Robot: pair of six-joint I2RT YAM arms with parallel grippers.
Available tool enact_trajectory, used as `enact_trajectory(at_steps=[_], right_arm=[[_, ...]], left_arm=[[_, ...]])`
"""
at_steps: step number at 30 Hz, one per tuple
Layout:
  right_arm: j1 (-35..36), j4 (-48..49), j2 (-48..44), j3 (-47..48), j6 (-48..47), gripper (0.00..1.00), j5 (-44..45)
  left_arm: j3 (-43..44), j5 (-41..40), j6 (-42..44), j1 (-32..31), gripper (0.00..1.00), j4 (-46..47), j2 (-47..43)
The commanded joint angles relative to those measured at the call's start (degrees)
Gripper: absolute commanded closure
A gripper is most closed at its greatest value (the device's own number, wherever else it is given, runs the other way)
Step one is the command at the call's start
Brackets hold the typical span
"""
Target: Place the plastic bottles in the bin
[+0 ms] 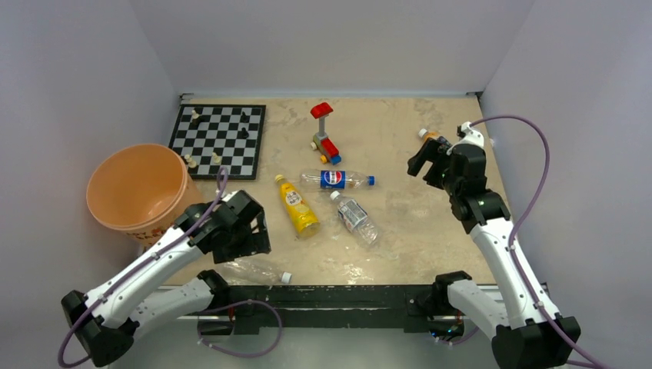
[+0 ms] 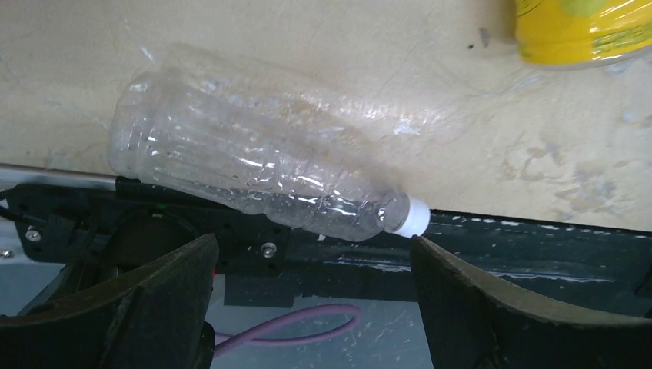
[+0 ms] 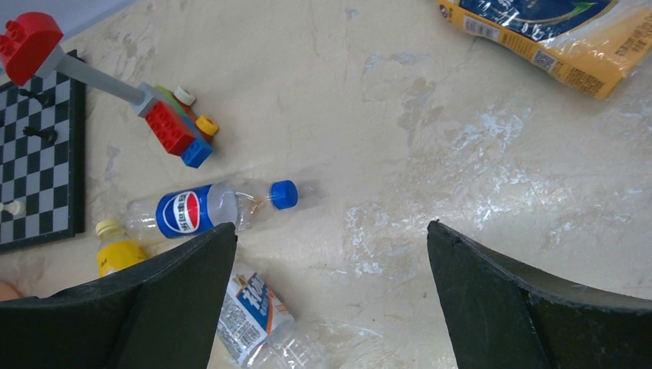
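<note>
A clear white-capped bottle (image 2: 254, 177) lies on its side at the table's near edge, also in the top view (image 1: 261, 270). My left gripper (image 2: 311, 254) is open and empty just above it, and it shows in the top view (image 1: 247, 244). The yellow bottle (image 1: 297, 206), the blue-labelled bottle (image 1: 337, 180) and a second, labelled transparent bottle (image 1: 355, 217) lie mid-table. My right gripper (image 1: 429, 160) hangs open and empty at the far right (image 3: 330, 238). The orange-brown bottle (image 3: 553, 34) lies beyond it. The peach-orange bin (image 1: 138, 188) stands at the left, beside my left arm.
A chessboard (image 1: 219, 138) with a few pieces lies at the back left behind the bin. A red-blue-yellow toy brick figure (image 1: 324, 134) stands at the back centre. A black rail (image 1: 346, 296) runs along the table's near edge, with a purple cable (image 2: 292, 323) below it.
</note>
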Motion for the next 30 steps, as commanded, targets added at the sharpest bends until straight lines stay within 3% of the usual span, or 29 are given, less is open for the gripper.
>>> enact_trajectory(at_steps=[1, 6, 14, 30], right_arm=[[-0.2, 3.4, 0.4, 0.0, 1.4, 0.01, -3.7], [-0.2, 3.5, 0.1, -0.4, 1.6, 0.01, -4.9], [-0.2, 3.5, 0.8, -1.3, 1.4, 0.01, -4.5], [-0.1, 4.0, 1.7, -1.9, 1.4, 0.01, -7.0]], left_arm=[[1.0, -4.4, -10.8, -6.4, 0.02, -5.7, 5.9], [-0.3, -4.7, -20.6, -7.1, 0.0, -8.3, 6.3], [-8.2, -0.6, -30.4, -7.1, 0.0, -1.6, 4.4], [-15.7, -3.5, -38.2, -6.9, 0.0, 7.9, 5.5]])
